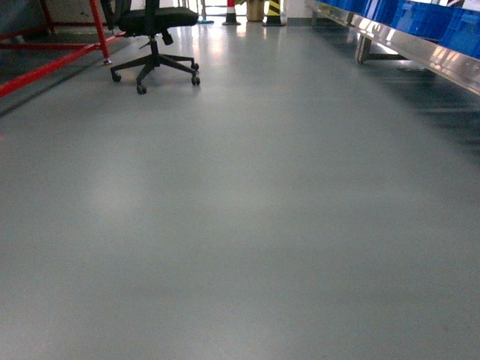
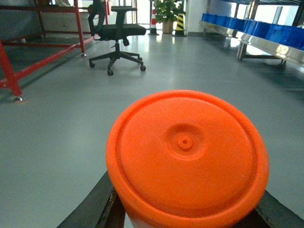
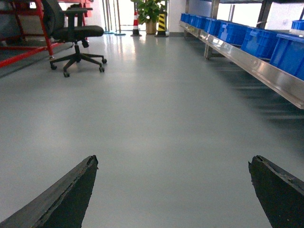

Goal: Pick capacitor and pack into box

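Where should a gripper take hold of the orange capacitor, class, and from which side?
Grip its curved side wall, just behind the round end face, with one finger coming in from each side. The capacitor shows a broad disc face with only a shallow dimple, which gives nothing to pinch, while its flanks lie opposite each other. The left gripper appears to hold it this way, fingers flanking it.

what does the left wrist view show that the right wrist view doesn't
Only the left wrist view shows the capacitor, an orange-red round piece filling the foreground between the left gripper fingers. Only the right wrist view shows the right gripper, its fingers spread wide with nothing between them. Both show a long close run of blue bins on the metal rack, the black office chair, the red frame, the potted plant and grey floor.
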Controlling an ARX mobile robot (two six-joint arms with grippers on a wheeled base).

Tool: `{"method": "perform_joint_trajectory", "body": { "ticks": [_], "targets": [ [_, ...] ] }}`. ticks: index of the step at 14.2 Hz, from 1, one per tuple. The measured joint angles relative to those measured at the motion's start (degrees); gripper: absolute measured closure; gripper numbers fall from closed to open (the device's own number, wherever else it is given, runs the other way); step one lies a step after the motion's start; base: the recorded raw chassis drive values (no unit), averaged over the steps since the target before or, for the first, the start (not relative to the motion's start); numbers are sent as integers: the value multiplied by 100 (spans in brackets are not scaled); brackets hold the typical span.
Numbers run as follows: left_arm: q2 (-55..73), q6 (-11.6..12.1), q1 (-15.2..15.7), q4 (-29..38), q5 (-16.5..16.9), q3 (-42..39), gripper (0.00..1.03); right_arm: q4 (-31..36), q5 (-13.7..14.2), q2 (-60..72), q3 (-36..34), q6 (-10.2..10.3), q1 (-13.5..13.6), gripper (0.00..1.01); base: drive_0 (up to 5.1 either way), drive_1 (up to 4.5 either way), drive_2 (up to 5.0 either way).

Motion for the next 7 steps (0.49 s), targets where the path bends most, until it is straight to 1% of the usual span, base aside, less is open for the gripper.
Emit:
{"method": "perform_joint_trajectory", "body": {
  "ticks": [7],
  "targets": [
    [0, 2, 0, 17, 0, 0, 59, 11, 2, 0, 0, 0, 0, 3, -497, 249, 249]
  ]
}}
